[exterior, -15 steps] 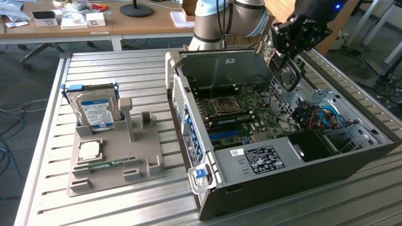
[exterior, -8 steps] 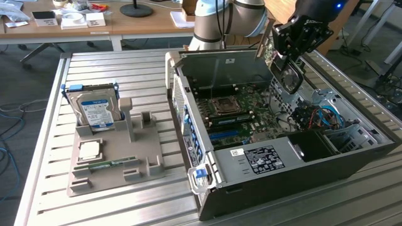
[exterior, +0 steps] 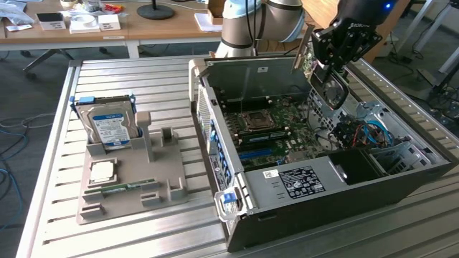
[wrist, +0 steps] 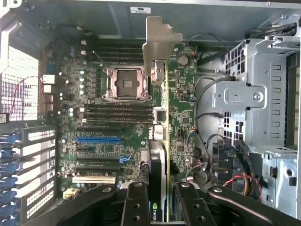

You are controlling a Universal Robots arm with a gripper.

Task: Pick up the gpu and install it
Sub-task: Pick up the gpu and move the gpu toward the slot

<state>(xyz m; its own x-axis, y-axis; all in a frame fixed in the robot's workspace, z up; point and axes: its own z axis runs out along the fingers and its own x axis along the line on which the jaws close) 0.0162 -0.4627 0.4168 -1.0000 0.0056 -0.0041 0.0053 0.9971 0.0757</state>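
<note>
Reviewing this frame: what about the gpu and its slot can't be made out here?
- Wrist view: the gpu shows edge-on, faces hidden; one end is cut off by the picture edge, between the fingers of the hand.
- Exterior view: the hard drive label print is too small to read.

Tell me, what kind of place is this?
Probably a robotics lab or workshop: the fingers of a robot arm hold a gpu over an open computer case on a metal table, with cluttered desks behind.
</note>
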